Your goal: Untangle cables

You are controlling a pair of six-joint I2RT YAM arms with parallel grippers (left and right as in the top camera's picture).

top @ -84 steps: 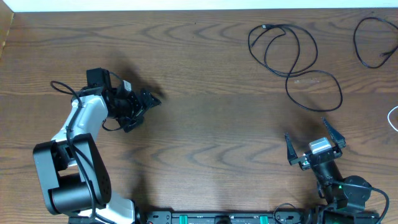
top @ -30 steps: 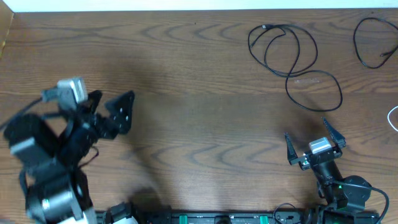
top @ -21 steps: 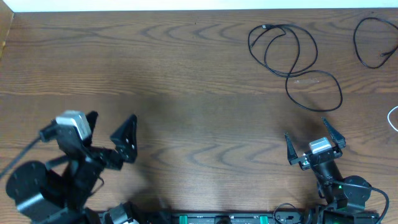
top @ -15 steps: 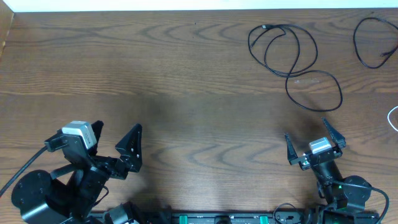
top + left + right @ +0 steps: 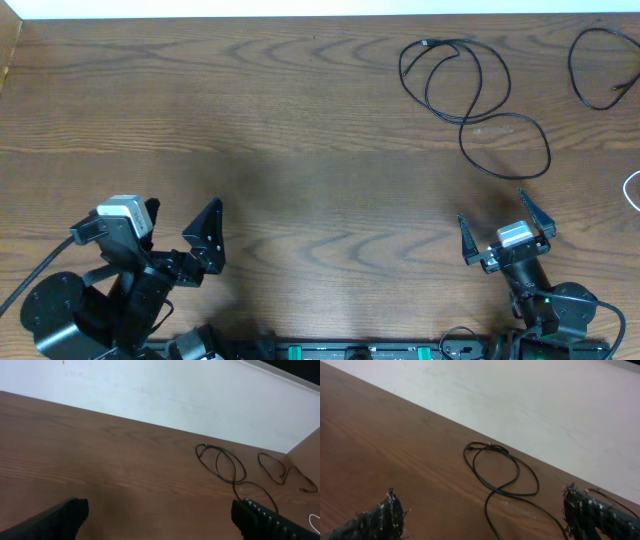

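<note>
- Noted a brown wood-grain table (image 5: 300, 120) beneath both grippers, with a pale wall along its far edge in the wrist views.
- Found the left gripper (image 5: 181, 214) high above the near-left edge of the table, its jaws spread fully apart and gripping nothing (bare wood only between the fingers in its wrist view).
- Found the right gripper (image 5: 492, 210) at the near-right edge, its jaws likewise spread to full width and empty, touching no cord.
- Logged the cables as three separate cords, all lying flat on the table and apart from one another, none in contact with either gripper.
- Located the long black cable (image 5: 455, 75) ahead of the right gripper in several loose overlapping loops, with its nearest curve just beyond that gripper's fingertips and a small plug end at the far side.
- Placed this same cord well ahead of the left gripper and far off toward its right-hand finger.
- Located a shorter black cable (image 5: 572, 62) farther ahead of the right gripper and out to its right, curled in one open loop near the far-right corner.
- Spotted a white cable (image 5: 630, 188) just to the right of the right gripper, cut off by the edge of the overhead view; unable to tell its full run.
</note>
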